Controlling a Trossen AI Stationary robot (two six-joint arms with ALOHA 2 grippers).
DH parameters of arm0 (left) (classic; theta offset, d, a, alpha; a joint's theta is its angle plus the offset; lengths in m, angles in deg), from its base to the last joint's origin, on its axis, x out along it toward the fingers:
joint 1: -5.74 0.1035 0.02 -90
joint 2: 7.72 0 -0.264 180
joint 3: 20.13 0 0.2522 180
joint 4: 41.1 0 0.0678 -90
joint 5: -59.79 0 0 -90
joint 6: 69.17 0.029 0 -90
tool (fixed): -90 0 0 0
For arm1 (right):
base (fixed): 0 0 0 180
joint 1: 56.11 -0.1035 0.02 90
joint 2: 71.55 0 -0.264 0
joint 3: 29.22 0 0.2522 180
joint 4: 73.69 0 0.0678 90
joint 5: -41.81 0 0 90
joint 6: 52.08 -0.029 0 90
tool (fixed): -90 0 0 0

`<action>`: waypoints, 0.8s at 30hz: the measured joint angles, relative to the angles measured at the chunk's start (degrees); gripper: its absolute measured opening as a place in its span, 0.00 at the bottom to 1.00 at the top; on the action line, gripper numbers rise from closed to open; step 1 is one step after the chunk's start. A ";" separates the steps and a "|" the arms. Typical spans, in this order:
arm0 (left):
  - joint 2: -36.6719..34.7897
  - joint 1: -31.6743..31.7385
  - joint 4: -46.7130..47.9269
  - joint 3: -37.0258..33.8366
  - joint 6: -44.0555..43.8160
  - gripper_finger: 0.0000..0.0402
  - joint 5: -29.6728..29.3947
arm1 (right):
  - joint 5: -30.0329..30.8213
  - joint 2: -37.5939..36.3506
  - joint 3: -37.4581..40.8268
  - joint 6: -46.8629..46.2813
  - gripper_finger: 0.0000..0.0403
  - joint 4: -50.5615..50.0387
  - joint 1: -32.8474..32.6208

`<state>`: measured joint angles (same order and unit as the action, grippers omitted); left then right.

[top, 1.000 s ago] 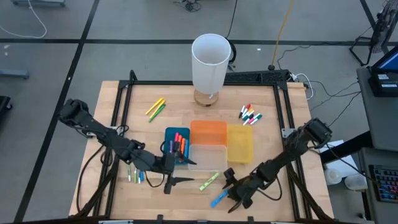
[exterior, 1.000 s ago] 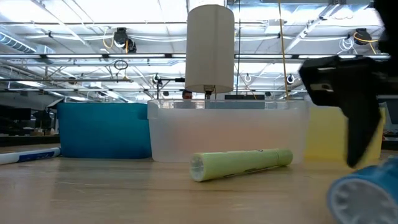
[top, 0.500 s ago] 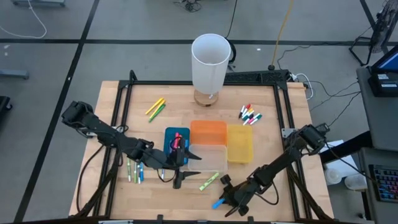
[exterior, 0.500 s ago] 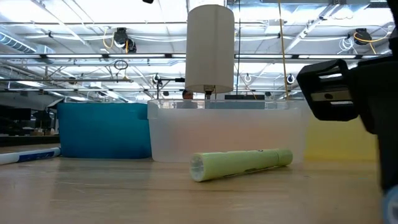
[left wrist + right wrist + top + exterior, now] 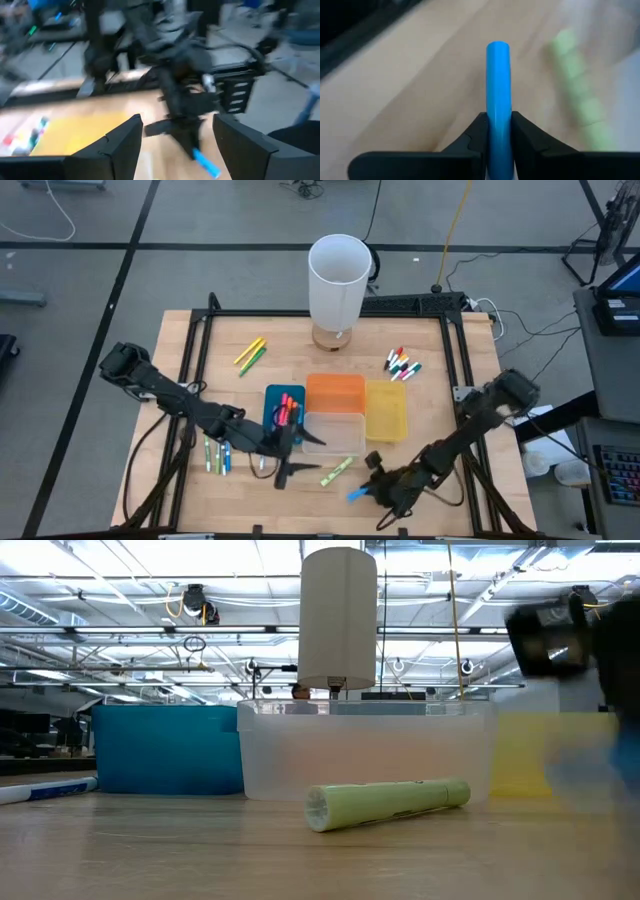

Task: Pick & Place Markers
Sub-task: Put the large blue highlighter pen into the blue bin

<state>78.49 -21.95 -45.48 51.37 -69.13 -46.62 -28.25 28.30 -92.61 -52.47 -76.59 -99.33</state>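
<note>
- My right gripper (image 5: pixel 498 134) has its fingers (image 5: pixel 472 137) clamped on the blue marker (image 5: pixel 498 100), one pad on each side of the barrel, near the front edge of the worktop (image 5: pixel 440 370), right of centre.
- In the high view the blue marker (image 5: pixel 355 495) sits at the right gripper (image 5: pixel 372 488), just right of the green marker (image 5: pixel 336 471) that lies loose in front of the clear bin (image 5: pixel 334 432).
- I judge the step in hand is lifting this marker and carrying it to a bin; the grip looks centred across the barrel, so I want a straight rise before any sideways travel.
- I need to watch the green marker (image 5: pixel 577 90): it lies close by, and a low swing could knock it rolling.
- My left gripper (image 5: pixel 287 458) hovers with its fingers (image 5: pixel 112 147) apart, just in front of the blue bin (image 5: pixel 271 402) holding several markers (image 5: pixel 285 412).
- I keep the two arms apart; they sit near each other here.
- More markers lie far left (image 5: pixel 250 354), far right (image 5: pixel 402 364) and near left (image 5: pixel 217 455).
</note>
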 joint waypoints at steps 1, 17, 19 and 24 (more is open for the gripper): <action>0.09 -0.18 -1.48 0.00 1.22 0.60 1.07 | 2.70 -2.39 -0.02 0.87 0.11 -0.22 0.02; 2.75 4.23 -3.09 0.00 2.39 0.48 0.02 | 22.04 -36.74 30.29 16.73 0.11 45.79 0.98; 4.16 6.54 -3.87 0.01 2.21 0.47 -1.05 | 21.74 -37.95 34.31 17.02 0.11 52.95 3.36; 8.74 12.13 -13.87 0.00 2.53 0.46 0.14 | 13.28 -38.50 37.05 15.36 0.11 57.30 9.98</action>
<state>87.24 -9.82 -59.35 51.37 -66.60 -46.48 -14.97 -10.20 -55.56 -37.12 -19.29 -89.36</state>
